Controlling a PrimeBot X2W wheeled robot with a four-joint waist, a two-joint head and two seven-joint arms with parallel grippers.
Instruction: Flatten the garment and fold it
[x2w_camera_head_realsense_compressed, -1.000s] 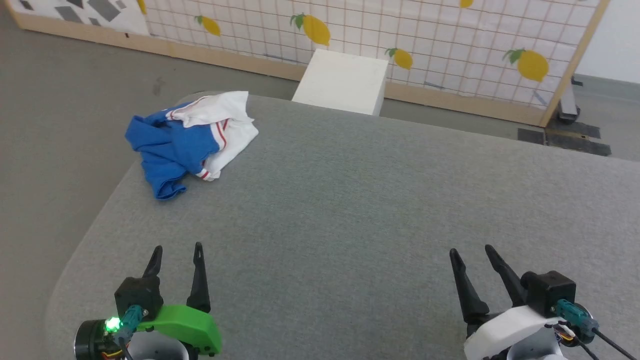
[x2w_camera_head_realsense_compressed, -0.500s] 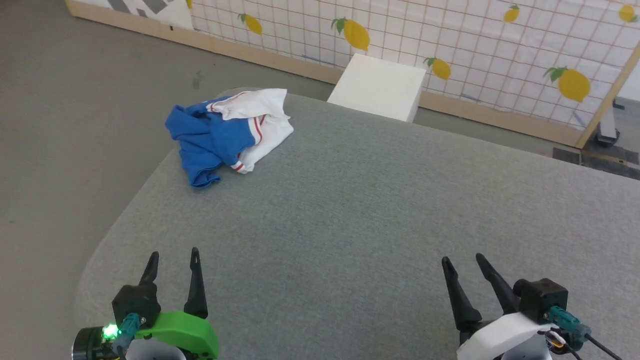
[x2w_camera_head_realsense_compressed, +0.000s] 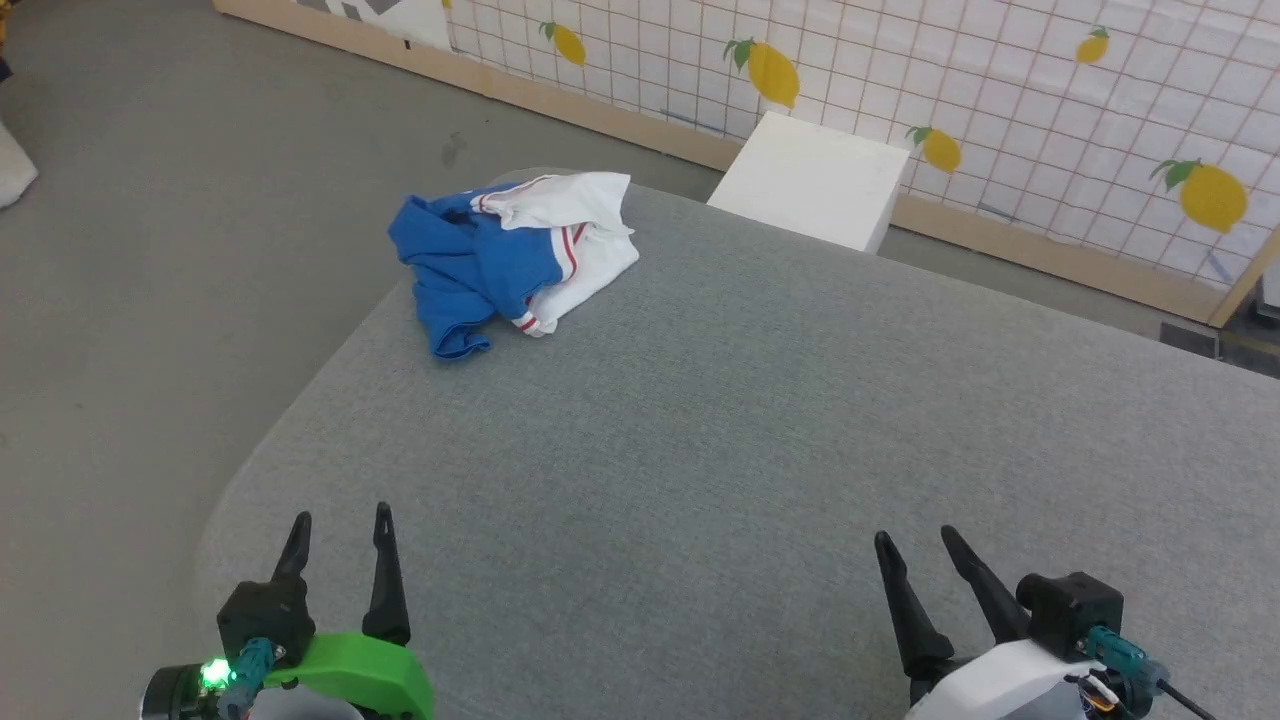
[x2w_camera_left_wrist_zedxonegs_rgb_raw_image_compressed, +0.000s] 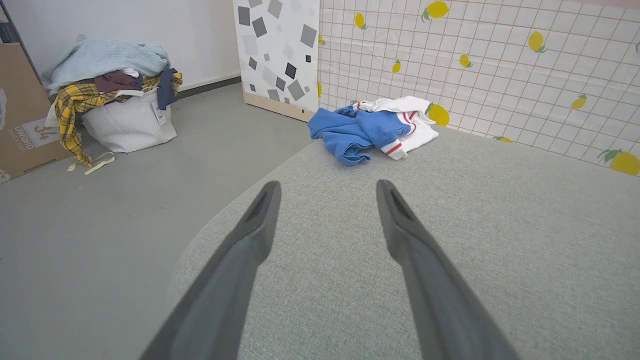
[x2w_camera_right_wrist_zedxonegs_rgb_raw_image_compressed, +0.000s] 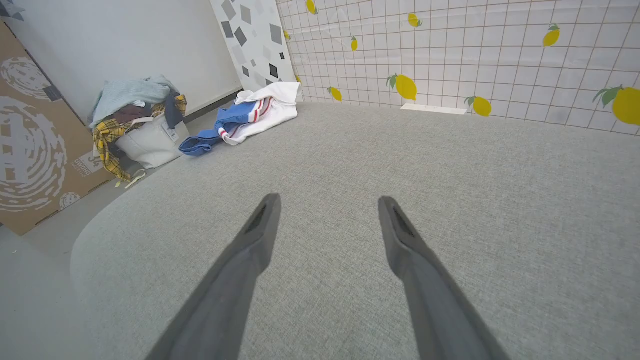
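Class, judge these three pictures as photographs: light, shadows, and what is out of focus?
Head view: even, diffuse light, no glare; the garment casts only a faint shadow on the grey table, and a green lamp glows by the left gripper. Left wrist view: the near fingers are soft, the garment sharp. Right wrist view: likewise, fingers blurred, the lemon wall crisp.

A broad grey padded table (x2w_camera_head_realsense_compressed: 760, 430) lies open between the left gripper (x2w_camera_head_realsense_compressed: 342, 513), the right gripper (x2w_camera_head_realsense_compressed: 914, 534) and the crumpled garment (x2w_camera_head_realsense_compressed: 510, 260), which sits at the table's far left corner, well apart from both. Past the far edge stand a white box (x2w_camera_head_realsense_compressed: 815, 180) and a lemon-patterned wall panel (x2w_camera_head_realsense_compressed: 1000, 90).
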